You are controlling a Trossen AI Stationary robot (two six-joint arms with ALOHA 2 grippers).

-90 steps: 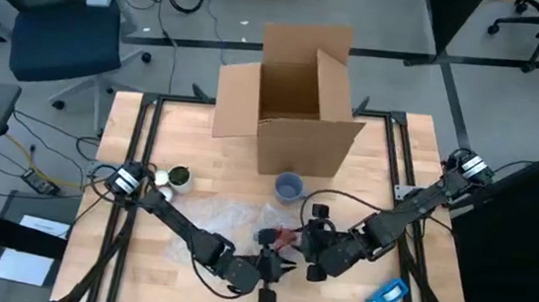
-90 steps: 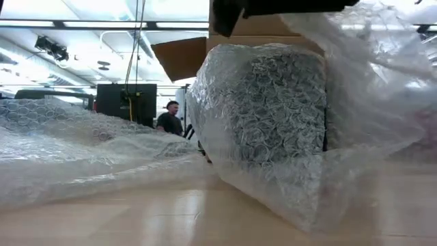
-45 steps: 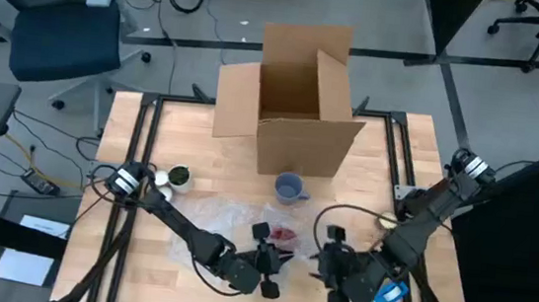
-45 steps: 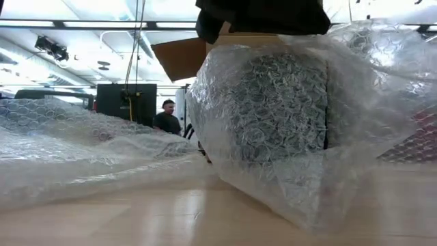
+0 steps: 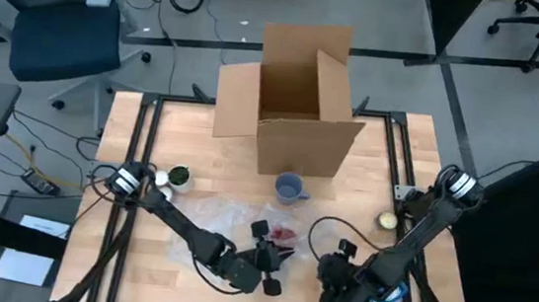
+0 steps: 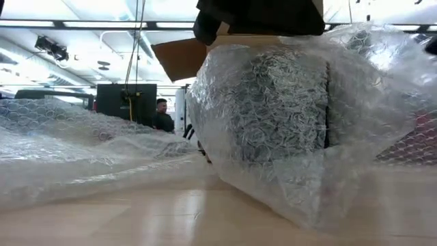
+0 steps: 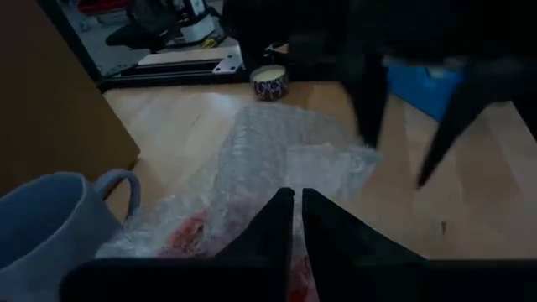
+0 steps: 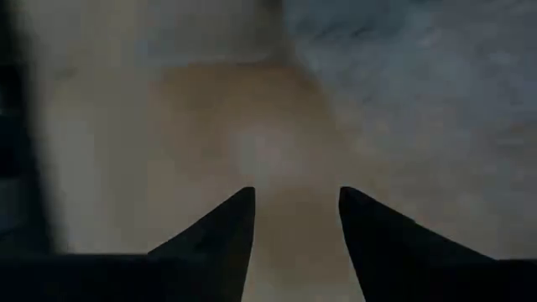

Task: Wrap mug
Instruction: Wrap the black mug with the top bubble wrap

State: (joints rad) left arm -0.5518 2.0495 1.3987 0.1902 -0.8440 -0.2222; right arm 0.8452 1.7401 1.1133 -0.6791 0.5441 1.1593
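A red mug [image 5: 284,237] stands on the table near the front middle, with clear bubble wrap [image 6: 273,116] around it. In the low view the wrap covers it fully and trails off to both sides. My left gripper [image 5: 276,253] is at the mug's near side, its fingers [image 7: 281,222] almost closed on the wrap. My right gripper [image 5: 329,279] stands open over bare wood to the right of the mug, apart from it. Its spread fingers [image 7: 369,109] also show in the left wrist view. My left gripper pinches the bubble wrap [image 7: 281,172] lying over the mug between its two fingers. It comes slanting down from the table's near left side. How many layers it has, I cannot tell. The wrapped mug rests on the table.
An open cardboard box [image 5: 294,104] stands at the far middle, with a blue-grey mug [image 5: 289,186] in front of it. A small candle tin [image 5: 387,220] and a blue object [image 5: 395,294] lie at the right. A green-topped item [image 5: 178,175] sits at the left.
My right gripper has drawn back from the wrapped mug toward the table's near right. The wrap's right flap, held up high before, has dropped and now drapes beside the mug. My left gripper has come in closer over the mug.
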